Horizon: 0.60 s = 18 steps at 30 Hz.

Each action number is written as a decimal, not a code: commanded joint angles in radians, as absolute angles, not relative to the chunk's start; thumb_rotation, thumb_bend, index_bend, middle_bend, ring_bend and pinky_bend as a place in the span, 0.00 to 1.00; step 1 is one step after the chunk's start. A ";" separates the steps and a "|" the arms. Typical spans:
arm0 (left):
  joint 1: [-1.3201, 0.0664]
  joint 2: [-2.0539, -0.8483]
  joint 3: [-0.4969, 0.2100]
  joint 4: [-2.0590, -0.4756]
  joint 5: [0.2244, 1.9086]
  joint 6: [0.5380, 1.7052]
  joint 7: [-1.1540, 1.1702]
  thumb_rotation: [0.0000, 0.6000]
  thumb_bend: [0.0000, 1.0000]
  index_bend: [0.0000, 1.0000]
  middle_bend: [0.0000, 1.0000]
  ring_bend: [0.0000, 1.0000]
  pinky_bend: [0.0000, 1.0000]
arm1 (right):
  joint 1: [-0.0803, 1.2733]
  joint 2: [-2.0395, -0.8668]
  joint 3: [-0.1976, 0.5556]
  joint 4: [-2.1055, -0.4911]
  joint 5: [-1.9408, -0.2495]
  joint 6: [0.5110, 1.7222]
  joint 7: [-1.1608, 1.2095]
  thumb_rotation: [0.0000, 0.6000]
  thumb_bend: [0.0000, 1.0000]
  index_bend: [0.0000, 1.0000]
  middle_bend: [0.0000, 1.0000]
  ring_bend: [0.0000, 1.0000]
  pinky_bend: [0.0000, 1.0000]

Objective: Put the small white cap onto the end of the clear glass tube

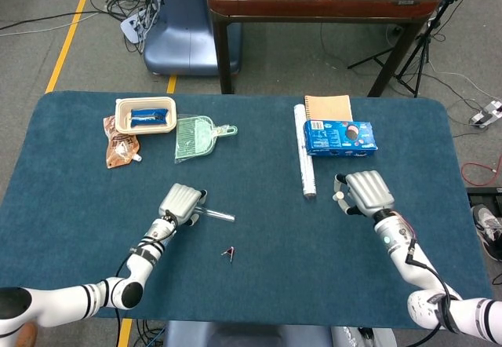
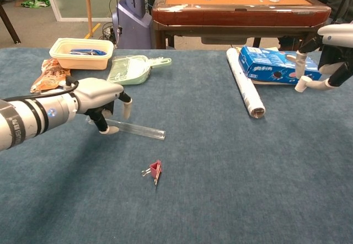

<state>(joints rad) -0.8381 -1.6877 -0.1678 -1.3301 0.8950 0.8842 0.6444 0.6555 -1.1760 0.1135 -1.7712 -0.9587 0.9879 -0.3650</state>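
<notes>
- Head view has the blue counter point(image 1: 259, 284) with most of the stuff along the far half, so the near half is pretty much open cloth.
- Glass tube point(image 2: 134, 128) lies flat, left of the middle, with its open end pointing right.
- Left robot hand point(image 2: 102, 101) is down over the left end of that tube, fingers curled around it and fingertips by the cloth. Looks like it's touching the tube, but I honestly can't tell whether it has a real grip.
- Right robot hand point(image 2: 314, 75) hovers at the right side, near the counter's right edge, just in front of the blue box point(image 1: 340, 136). Its fingers are curled in and there's something small and white at the fingertips; can't say if that's the cap or just the fingertips, so whether it holds anything is unclear.
- Small red binder clip point(image 2: 154, 171) sits by itself on the near side of the tube, apart from it.
- Long white roll point(image 1: 303, 151) runs front to back, just left of the blue box; a brown notebook point(image 1: 328, 107) sticks out behind the box.
- Cream tray point(image 1: 145, 115) at the far left has a blue packet point(image 1: 148, 115) inside.
- Green dustpan point(image 1: 194, 137) is right beside the tray, and a brown snack bag point(image 1: 120, 144) is on its left, near the counter's left edge.
</notes>
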 commanded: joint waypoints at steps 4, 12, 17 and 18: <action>-0.856 -1.700 -0.163 -1.338 0.851 0.888 0.675 1.00 0.26 0.45 1.00 0.93 0.87 | 0.652 -1.179 0.109 -1.764 -0.959 0.982 -0.361 1.00 0.39 0.59 1.00 1.00 1.00; -0.873 -1.712 -0.156 -1.332 0.812 0.888 0.694 1.00 0.26 0.46 1.00 0.94 0.88 | 0.647 -1.182 0.106 -1.756 -0.958 0.980 -0.355 1.00 0.39 0.59 1.00 1.00 1.00; -0.881 -1.717 -0.154 -1.326 0.794 0.887 0.695 1.00 0.26 0.49 1.00 0.95 0.89 | 0.646 -1.186 0.106 -1.750 -0.960 0.975 -0.349 1.00 0.39 0.59 1.00 1.00 1.00; -0.881 -1.719 -0.154 -1.324 0.794 0.888 0.692 1.00 0.26 0.50 1.00 0.95 0.89 | 0.646 -1.186 0.105 -1.750 -0.961 0.975 -0.348 1.00 0.39 0.59 1.00 1.00 1.00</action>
